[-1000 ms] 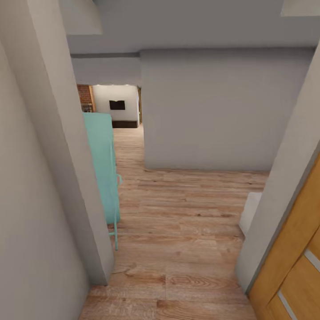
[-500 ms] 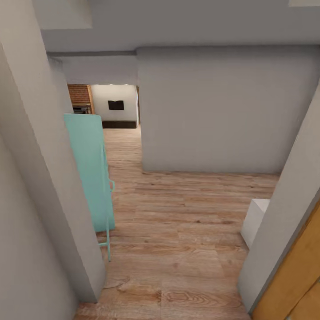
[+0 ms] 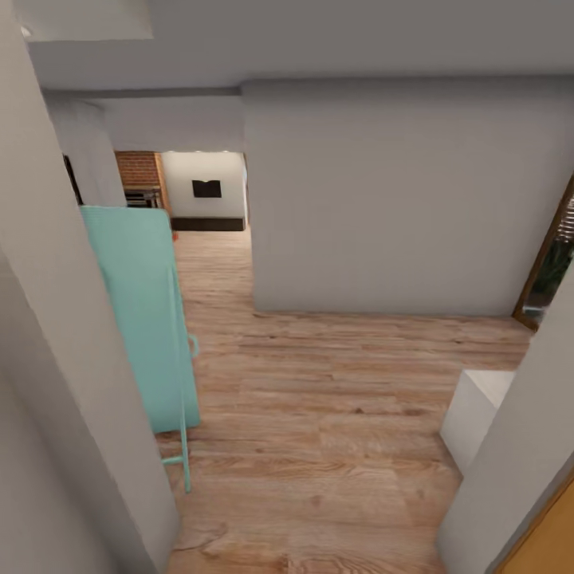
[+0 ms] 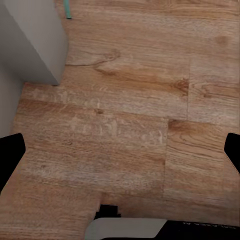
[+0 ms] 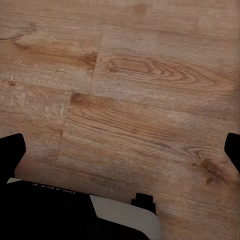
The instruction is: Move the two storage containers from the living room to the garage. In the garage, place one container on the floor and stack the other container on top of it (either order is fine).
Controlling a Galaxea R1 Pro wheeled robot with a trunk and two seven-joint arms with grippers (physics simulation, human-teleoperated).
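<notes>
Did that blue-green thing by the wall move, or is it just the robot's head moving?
No. The teal stand slid left in the head view, but so did the grey wall corner behind it. The whole picture shifted, so the camera moved.

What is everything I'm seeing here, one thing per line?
Wood plank floor: one, light brown, across the hallway.
Grey walls: several, pale grey, ahead and at both sides.
Turquoise panel on thin legs: one, at left by the wall corner.
White block: one, low at right.
Brick wall: one, red-brown, far room.
Dark rectangle: one, on the far white wall.
Left end effector: black fingers wide apart, over floor.
Right end effector: same.
</notes>
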